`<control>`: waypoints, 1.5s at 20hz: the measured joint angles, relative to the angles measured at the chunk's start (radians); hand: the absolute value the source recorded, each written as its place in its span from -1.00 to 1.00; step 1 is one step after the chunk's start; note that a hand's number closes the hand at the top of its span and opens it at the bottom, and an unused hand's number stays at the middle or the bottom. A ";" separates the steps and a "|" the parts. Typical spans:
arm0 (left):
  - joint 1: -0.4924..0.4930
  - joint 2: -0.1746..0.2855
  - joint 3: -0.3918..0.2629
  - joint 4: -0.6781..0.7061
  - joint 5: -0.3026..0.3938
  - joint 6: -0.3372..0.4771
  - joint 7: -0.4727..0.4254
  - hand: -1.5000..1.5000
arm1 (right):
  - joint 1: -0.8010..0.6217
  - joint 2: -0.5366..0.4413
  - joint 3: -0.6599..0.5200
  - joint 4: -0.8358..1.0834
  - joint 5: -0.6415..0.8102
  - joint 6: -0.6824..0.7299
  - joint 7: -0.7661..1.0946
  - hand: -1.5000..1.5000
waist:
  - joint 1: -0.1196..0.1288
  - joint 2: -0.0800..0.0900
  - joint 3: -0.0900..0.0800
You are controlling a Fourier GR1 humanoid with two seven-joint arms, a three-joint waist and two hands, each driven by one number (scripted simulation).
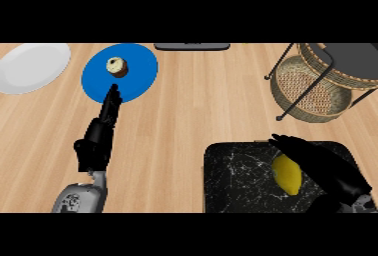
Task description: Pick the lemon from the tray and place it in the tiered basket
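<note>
Fingers [304,151] beside one lemon [287,174], one tray [235,176]

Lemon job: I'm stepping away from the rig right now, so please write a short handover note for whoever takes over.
Left hand: open and holding nothing, fingers straight, with the tips at the blue plate's near edge.
Right hand: open, stretched over the tray along the lemon's right side, not curled round it.
The lemon lies on the tray. The tiered basket stands beyond the tray, to the right.
Done: the reach to the lemon.
Left: grasp, lift, carry to the basket, release.
</note>
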 measured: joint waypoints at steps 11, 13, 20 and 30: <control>0.016 0.005 0.005 -0.003 -0.001 -0.013 -0.013 0.00 | -0.036 0.045 0.080 0.085 0.191 -0.247 0.018 1.00 | 0.005 -0.003 -0.004; 0.020 0.004 0.006 -0.008 0.003 -0.015 -0.017 0.00 | -0.050 0.067 0.102 0.094 0.260 -0.226 0.119 1.00 | 0.010 -0.006 -0.008; 0.002 0.012 0.013 -0.004 0.007 -0.025 -0.004 0.00 | -0.112 0.181 0.169 0.139 0.444 -0.122 0.430 1.00 | 0.008 -0.010 -0.013; 0.013 0.007 0.004 -0.015 0.002 -0.008 0.001 0.00 | -0.169 0.230 0.152 -0.073 0.518 -0.030 0.617 1.00 | -0.003 -0.003 -0.002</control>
